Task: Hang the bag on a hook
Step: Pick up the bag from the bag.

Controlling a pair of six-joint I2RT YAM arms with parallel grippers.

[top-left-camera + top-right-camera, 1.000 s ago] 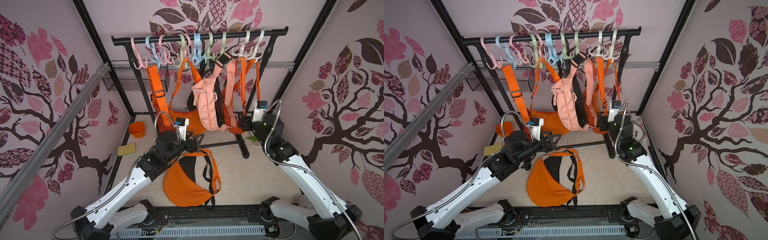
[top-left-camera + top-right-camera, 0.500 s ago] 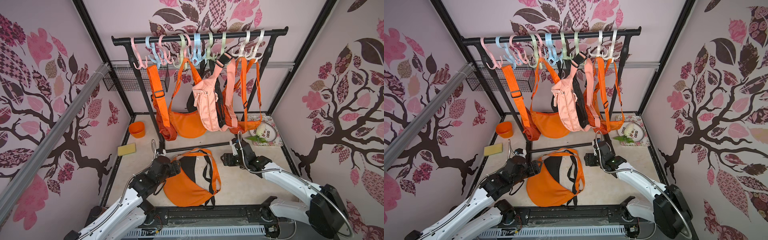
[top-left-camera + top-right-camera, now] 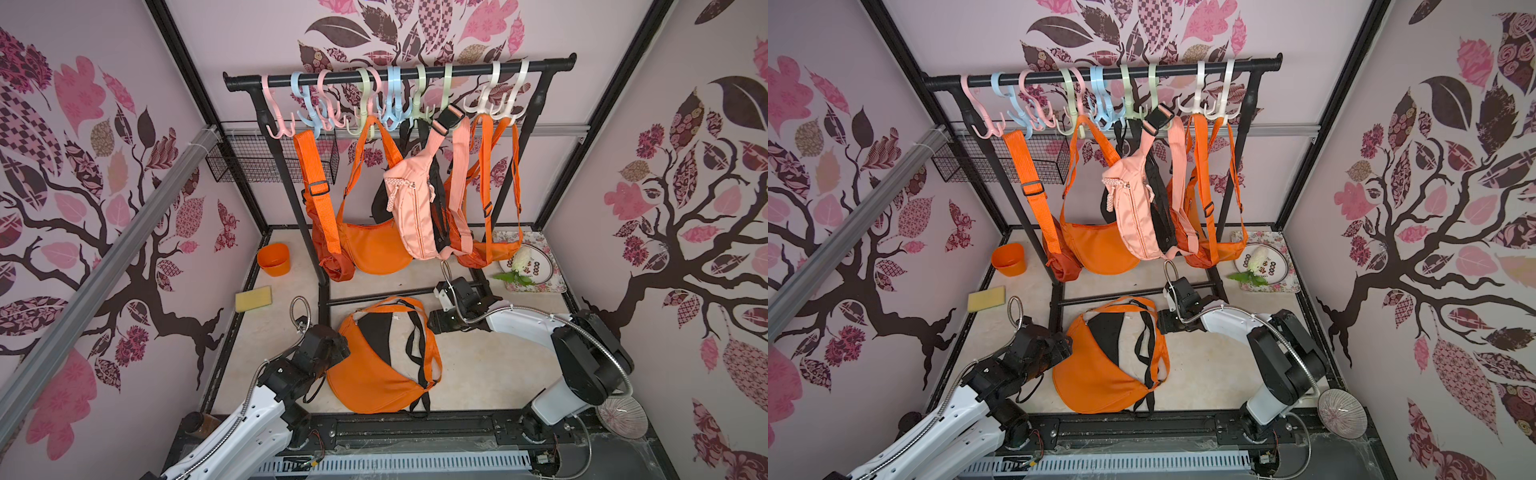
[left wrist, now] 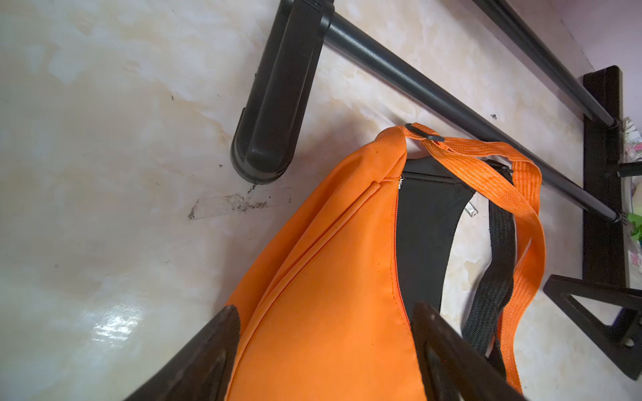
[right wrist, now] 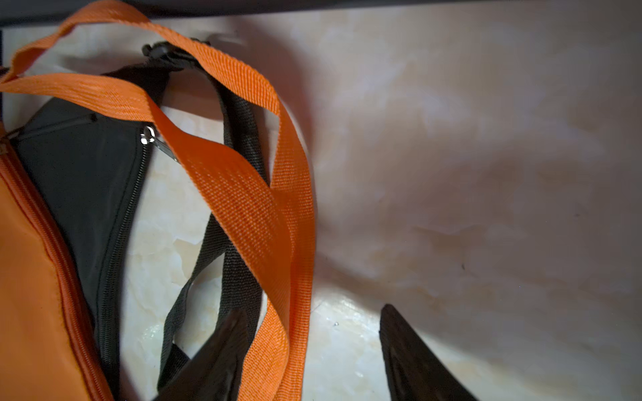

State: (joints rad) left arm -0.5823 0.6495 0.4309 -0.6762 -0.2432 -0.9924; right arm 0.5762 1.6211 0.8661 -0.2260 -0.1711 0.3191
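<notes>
Two hands low over tabletop: left hand spread wide astride orange bag, unclamped; right hand parted, orange strap crossing its gap, ungripped.

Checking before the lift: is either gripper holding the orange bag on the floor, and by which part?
Nothing is held yet. The left gripper, jaws open, straddles the orange bag; the right gripper, also open, has the orange strap between its jaws.
</notes>
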